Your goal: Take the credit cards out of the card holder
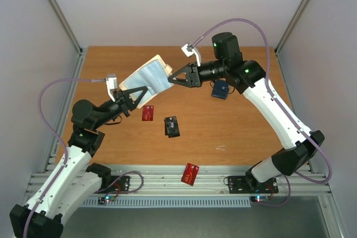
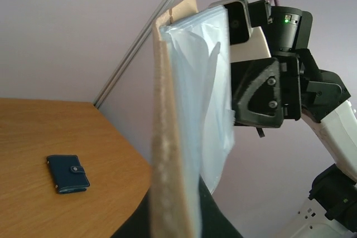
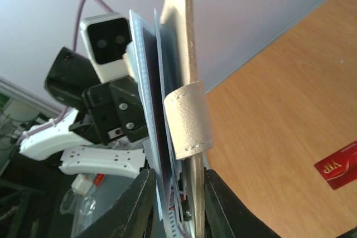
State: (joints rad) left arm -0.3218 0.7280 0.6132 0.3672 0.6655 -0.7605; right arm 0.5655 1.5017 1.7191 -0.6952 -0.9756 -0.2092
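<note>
The card holder (image 1: 148, 76), beige outside with grey-blue sleeves, hangs in the air over the far left of the table, held at one end. My left gripper (image 1: 134, 92) is shut on its near-left edge, and my right gripper (image 1: 174, 77) is closing on its right edge. In the left wrist view the holder (image 2: 167, 137) stands edge-on with its sleeves fanned out. In the right wrist view it (image 3: 187, 115) sits between my fingers (image 3: 139, 204). A red card (image 1: 148, 112), a black card (image 1: 172, 126) and a second red card (image 1: 191, 173) lie loose.
The second red card rests on the metal rail at the table's front edge. A small dark blue wallet (image 1: 221, 89) lies on the table under my right arm; it also shows in the left wrist view (image 2: 68, 173). A red card (image 3: 340, 165) shows in the right wrist view.
</note>
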